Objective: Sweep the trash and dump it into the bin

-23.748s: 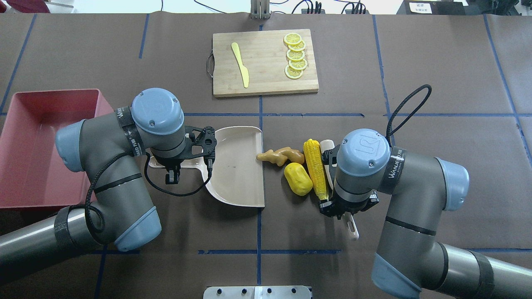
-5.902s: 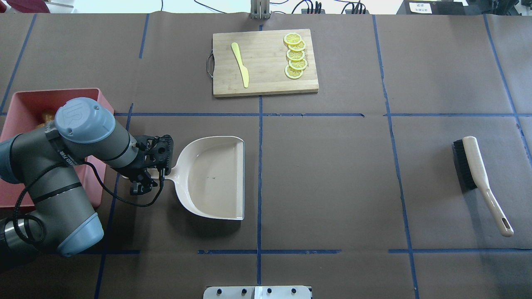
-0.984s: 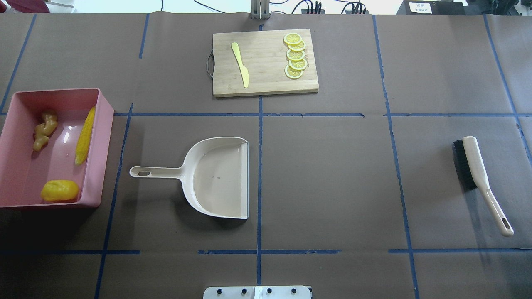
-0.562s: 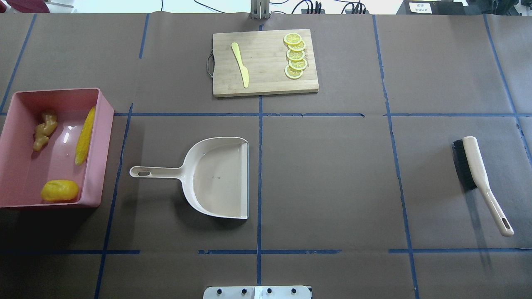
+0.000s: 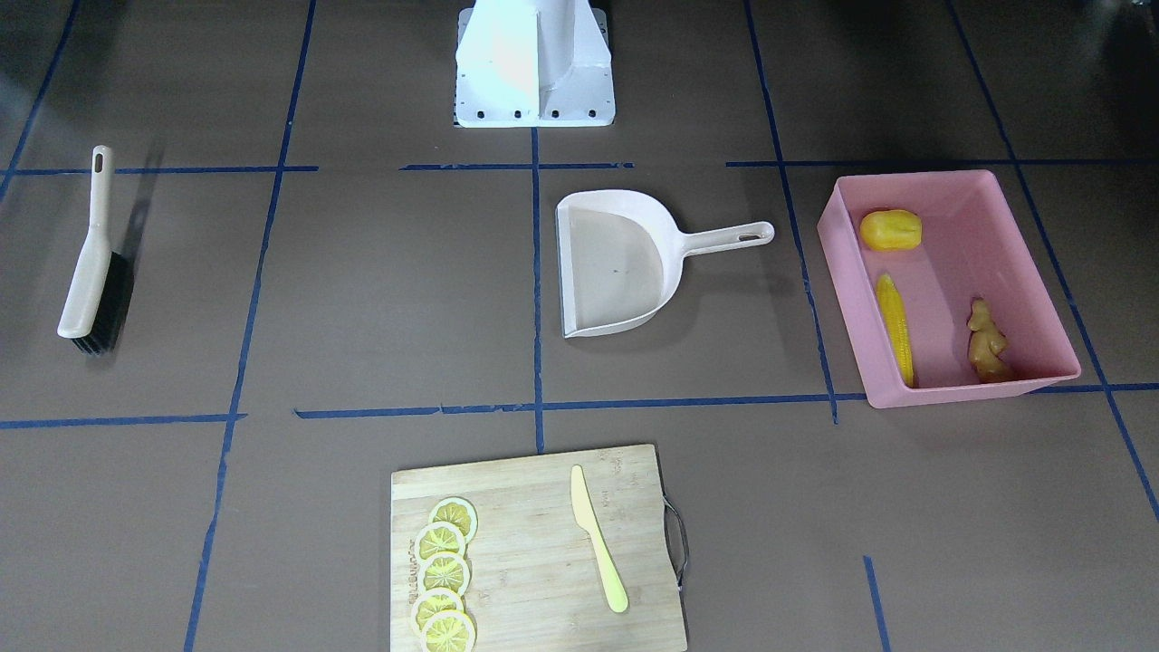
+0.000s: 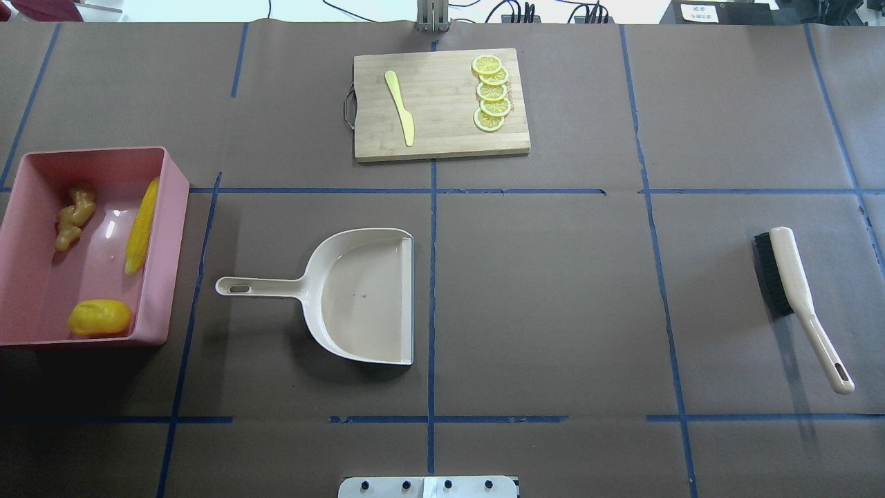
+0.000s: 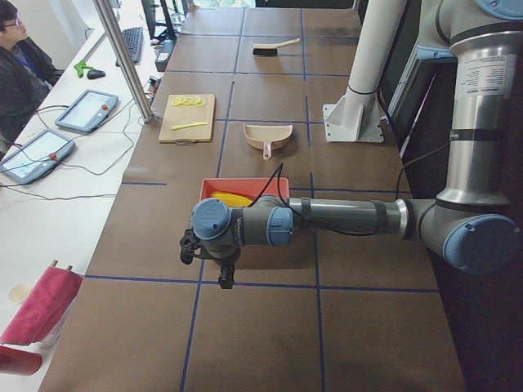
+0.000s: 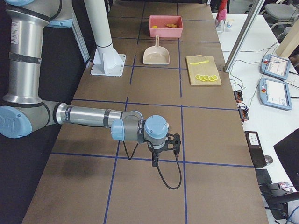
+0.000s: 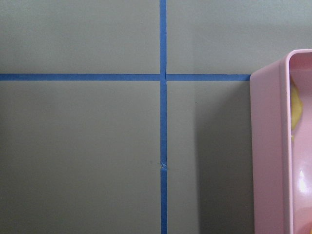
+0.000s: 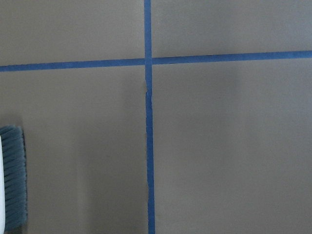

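1. All three bits of trash are in the bin (image 6: 90,151) now: corn cob (image 6: 141,225), ginger root (image 6: 74,215) and the lumpy yellow piece (image 6: 99,317). Earlier on they were lying on the surface (image 6: 553,277) by the dustpan's mouth.
2. Biggest recent change is that my left arm let go of the dustpan (image 6: 366,297) and pulled right out of the overhead view. In the last second nothing on the table has budged.
3. The dustpan sits flat and empty, with its handle toward the bin and its mouth toward my right. The brush (image 6: 795,290) is parked well off on my right side.
4. So I'd call the job basically done, with nothing left to sweep.
5. The corn's long axis runs near-to-far along the bin wall on the dustpan side, a bit tilted. It might be leaning on that wall, but I can't tell from here.
6. The ginger lies roughly the same way at the far end. The yellow piece lies crosswise in the near corner.
7. My left hand (image 7: 226,276) hangs near the bin's outer end and my right hand (image 8: 155,160) is over bare surface. Both only show in the side views, so I can't tell whether either is open or closed.
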You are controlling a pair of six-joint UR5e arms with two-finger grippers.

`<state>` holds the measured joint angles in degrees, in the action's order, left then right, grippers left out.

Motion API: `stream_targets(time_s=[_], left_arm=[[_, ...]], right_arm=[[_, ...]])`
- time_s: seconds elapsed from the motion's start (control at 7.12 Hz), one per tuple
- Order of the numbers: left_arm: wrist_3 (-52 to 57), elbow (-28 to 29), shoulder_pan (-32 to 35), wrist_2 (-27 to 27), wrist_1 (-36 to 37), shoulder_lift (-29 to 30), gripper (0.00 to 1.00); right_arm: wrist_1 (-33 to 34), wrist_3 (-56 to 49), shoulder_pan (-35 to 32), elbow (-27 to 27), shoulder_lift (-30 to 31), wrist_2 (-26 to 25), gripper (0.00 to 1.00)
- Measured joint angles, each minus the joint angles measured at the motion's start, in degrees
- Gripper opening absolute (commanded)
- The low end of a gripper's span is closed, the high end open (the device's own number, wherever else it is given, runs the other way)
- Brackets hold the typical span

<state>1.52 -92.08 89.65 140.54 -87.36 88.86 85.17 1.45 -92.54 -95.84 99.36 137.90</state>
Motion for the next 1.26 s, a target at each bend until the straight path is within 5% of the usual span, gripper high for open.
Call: stream_targets(time_s=[1.26], left_arm=[[4.9,1.8,0.2,-3.3,-0.1,-1.4,1.0]], right_arm=[[0.5,0.7,-0.8,-0.5,-1.1,0.4,1.0]])
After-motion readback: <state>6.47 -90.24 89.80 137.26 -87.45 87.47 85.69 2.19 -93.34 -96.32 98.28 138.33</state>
